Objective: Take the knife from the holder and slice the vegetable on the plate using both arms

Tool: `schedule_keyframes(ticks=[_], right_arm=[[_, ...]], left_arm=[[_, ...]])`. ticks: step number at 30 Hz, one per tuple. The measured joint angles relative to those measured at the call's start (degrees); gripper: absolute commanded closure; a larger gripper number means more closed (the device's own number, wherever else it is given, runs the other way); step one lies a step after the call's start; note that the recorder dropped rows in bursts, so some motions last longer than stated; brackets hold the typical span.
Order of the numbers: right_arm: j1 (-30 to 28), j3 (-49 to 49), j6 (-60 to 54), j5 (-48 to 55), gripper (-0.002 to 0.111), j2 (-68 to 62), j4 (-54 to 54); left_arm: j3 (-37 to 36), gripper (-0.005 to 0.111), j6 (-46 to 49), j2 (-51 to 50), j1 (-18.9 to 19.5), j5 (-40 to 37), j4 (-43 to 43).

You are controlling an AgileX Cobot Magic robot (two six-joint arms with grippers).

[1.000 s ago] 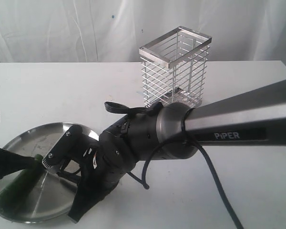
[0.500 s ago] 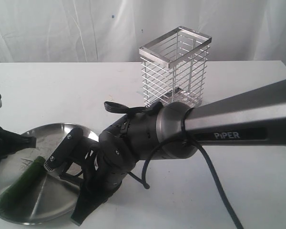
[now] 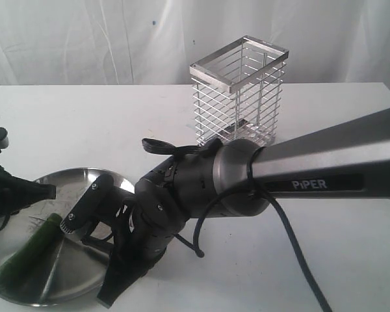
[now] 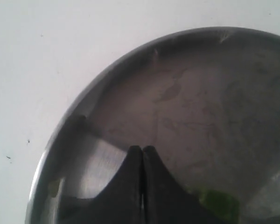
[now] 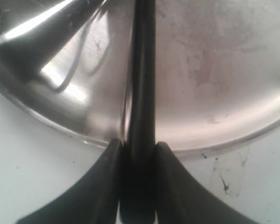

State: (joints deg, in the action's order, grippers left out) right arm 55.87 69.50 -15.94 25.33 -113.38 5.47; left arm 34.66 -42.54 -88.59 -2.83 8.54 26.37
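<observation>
Behind the white table (image 3: 84, 130) hangs pale curtain (image 3: 84, 39).

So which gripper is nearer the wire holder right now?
Right. The right gripper is over the plate's near side, closer to the holder; the left gripper sits further off at the plate's far-left edge.

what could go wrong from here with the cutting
1. The left hand is shut on nothing and sits off the cucumber, so the cucumber lies loose on the plate and may roll or slide under the blade.
2. The right hand pinches the knife on a narrow part, so it might twist in the grip when pressed down.
3. Pushing near the plate's rim could tip or shift it on the table.
</observation>
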Motion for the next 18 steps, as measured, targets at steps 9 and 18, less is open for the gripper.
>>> schedule_keyframes(ticks=[9,18], right_arm=[[0.0,0.24,-0.11,0.42,0.108,0.0,0.0],[0.03,2.4,-0.11,1.4,0.108,0.0,-0.23]], left_arm=[[0.36,0.107,-0.65,-6.83,0.09,3.92,0.12],[0.72,0.107,-0.65,-6.82,0.09,4.95,0.21]])
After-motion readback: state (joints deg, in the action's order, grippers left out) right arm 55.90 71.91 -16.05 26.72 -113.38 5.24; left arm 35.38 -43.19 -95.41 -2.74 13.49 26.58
